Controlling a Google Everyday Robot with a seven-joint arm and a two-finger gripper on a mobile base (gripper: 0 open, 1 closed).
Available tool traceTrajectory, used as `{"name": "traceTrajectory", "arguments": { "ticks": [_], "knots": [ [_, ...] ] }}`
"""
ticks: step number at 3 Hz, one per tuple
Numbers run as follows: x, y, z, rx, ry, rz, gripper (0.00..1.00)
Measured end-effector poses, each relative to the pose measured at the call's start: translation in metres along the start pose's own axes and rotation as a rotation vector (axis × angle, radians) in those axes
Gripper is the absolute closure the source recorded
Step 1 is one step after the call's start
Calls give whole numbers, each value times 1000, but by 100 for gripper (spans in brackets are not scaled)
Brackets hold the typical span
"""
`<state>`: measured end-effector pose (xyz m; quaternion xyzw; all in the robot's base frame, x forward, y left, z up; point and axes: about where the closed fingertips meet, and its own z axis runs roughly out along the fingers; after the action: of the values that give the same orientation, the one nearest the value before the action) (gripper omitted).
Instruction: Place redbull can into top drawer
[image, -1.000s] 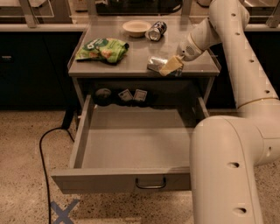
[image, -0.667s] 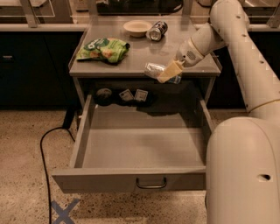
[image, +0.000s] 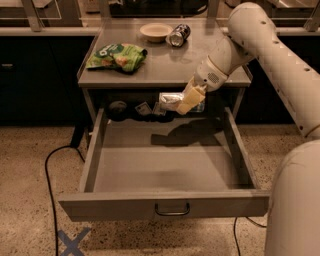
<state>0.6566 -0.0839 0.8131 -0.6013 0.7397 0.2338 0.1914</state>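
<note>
My gripper (image: 186, 101) is shut on the redbull can (image: 173, 101), a slim silver can held lying sideways. It hangs in the air just in front of the table's front edge, above the back part of the open top drawer (image: 165, 172). The drawer is pulled far out, its inside is bare, and its front panel carries a small metal bar handle (image: 172, 209). The can's shadow falls on the drawer floor at the back.
On the grey table top (image: 165, 65) lie a green chip bag (image: 116, 56), a small white bowl (image: 156, 31) and a darker can (image: 178, 35) on its side. Small items sit on the shelf behind the drawer. A black cable (image: 50, 175) runs over the floor at left.
My gripper has carried the can off the table top, forward and down, to a spot over the back of the open drawer.
</note>
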Motion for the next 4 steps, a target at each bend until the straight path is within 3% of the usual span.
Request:
{"name": "traceTrajectory", "arguments": {
  "ticks": [1, 2, 3, 4],
  "knots": [
    [15, 8, 5, 108, 133, -42, 100],
    [36, 6, 27, 120, 204, -53, 100],
    [36, 7, 27, 118, 205, -53, 100],
    [61, 2, 38, 89, 161, 19, 100]
  ]
}}
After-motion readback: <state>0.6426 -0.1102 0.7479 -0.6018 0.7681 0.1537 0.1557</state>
